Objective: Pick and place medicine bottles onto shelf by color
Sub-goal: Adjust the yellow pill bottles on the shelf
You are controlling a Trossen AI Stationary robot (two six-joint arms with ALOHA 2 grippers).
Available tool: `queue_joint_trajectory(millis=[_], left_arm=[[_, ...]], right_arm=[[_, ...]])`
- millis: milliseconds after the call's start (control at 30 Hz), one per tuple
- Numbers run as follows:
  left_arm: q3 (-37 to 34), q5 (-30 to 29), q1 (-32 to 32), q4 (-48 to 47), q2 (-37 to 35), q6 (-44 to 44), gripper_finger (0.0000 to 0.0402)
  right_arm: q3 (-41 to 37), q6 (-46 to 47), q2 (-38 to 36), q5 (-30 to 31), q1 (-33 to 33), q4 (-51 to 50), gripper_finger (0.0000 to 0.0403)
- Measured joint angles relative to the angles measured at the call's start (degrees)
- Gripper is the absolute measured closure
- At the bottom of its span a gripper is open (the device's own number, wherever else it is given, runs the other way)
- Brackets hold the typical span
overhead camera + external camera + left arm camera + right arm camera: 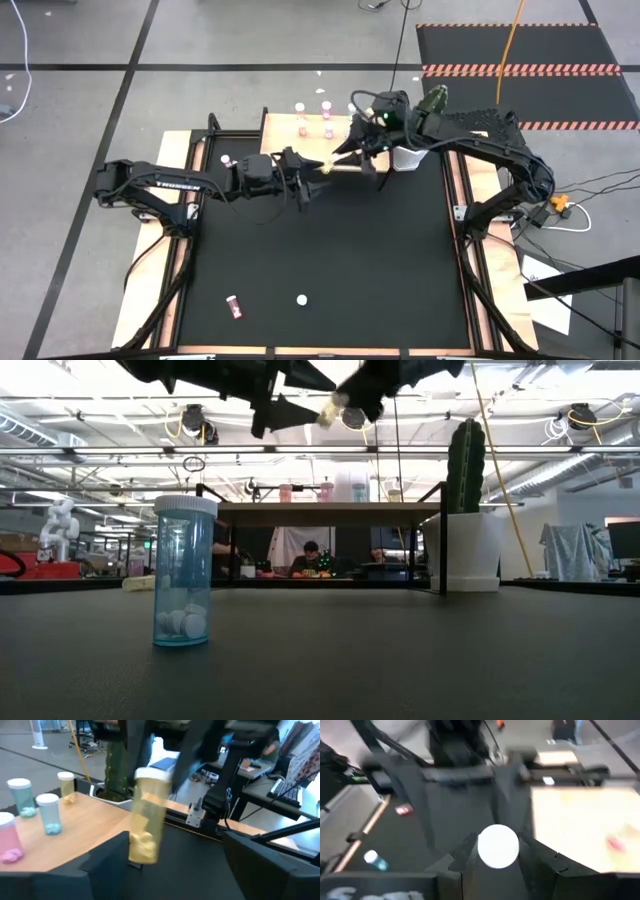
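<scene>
High view: several medicine bottles (312, 120) stood on the shelf (285, 135), two more lay on the mat's near side (234, 307), so sorting was partly done. Left wrist view: left gripper (170, 855) was spread, its yellow bottle (146, 815) now taken. Right wrist view: right gripper (498, 851) pinched that bottle's white cap (498, 845) beside the shelf edge, open mat around.

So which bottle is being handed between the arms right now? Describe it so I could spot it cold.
Start at the small light-wood shelf at the table's far edge, beside the white pot with the green cactus. At its front edge the two dark arms meet, and the right gripper is clamped on the white cap of a yellow-olive medicine bottle. It is the only bottle in the air; the rest stand on the shelf or sit on the black mat.
</scene>
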Motion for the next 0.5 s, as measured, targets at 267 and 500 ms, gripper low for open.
queue_joint_trajectory(millis=[267, 500], left_arm=[[0.0, -0.4, -0.3, -14.1, -7.1, -4.2, 0.0040], [0.0, -3.5, -0.4, -20.9, -11.5, -4.4, 0.0039]], right_arm=[[-4.1, -6.8, -3.5, 4.9, -10.4, -7.8, 0.0282], [-11.1, -8.3, -6.7, 7.2, -18.6, -3.1, 0.0282]])
